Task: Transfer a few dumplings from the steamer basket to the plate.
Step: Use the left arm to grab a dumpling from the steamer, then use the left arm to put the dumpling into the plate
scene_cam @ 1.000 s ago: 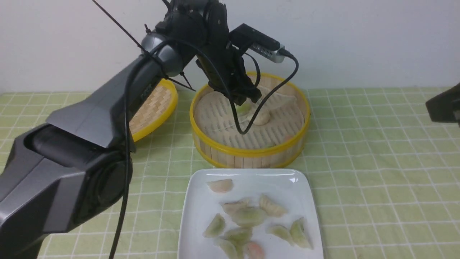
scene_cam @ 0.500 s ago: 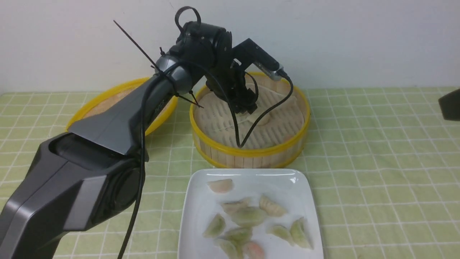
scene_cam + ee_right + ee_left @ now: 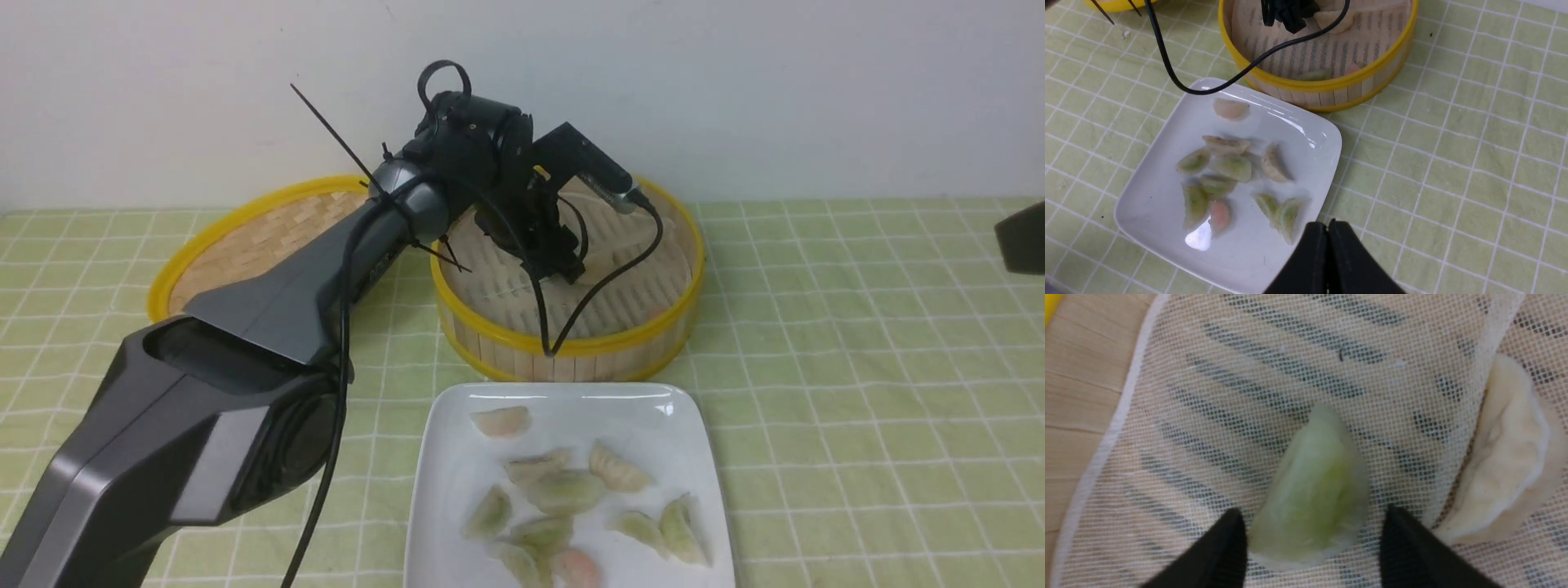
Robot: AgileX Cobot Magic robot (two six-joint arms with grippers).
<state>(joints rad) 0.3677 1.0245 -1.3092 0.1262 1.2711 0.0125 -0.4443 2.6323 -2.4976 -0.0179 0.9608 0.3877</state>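
Left gripper reaches into the steamer basket, jaws parted astride a green dumpling lying on the mesh liner. The dumpling's long axis runs out between the fingers, narrow tip ahead of them. A white dumpling lies just beside it. Right gripper, off to the right, is clenched and empty. The plate, nearer than the basket, holds more dumplings.

The left pincer points down, jaws apart; the right pincer hangs closed

Yellow-rimmed steamer basket, white plate, green checked tablecloth
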